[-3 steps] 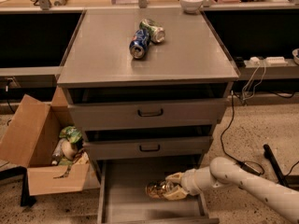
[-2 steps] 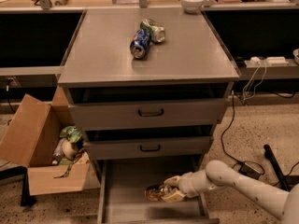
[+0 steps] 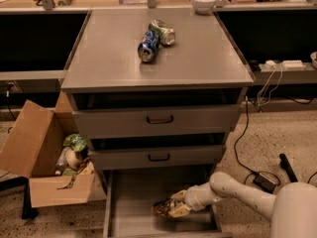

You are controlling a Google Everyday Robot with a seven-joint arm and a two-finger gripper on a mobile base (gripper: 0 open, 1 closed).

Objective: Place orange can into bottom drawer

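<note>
Three drawers make up the grey cabinet. The top drawer and the middle drawer, each with a dark handle, are pushed nearly closed. The bottom drawer is pulled out toward the camera, exposing its flat grey floor and low sides.

The white arm enters from the lower right and reaches left into the bottom drawer. The tool sits low inside the drawer, right of centre and close to the floor. Its fingers are opening around the orange can. The can lies on its side between the fingers, with one end pointing left. Whether the can touches the drawer floor cannot be determined.

The desk, which is the cabinet's top surface, carries two other cans lying on their sides. The blue can and the green can touch each other near the middle of the surface. A white bowl stands at the back right corner of the cabinet's top.

An open cardboard box sits on the speckled floor to the left of the cabinet and contains mixed packaging. A black cable runs down across the floor on the right side.
</note>
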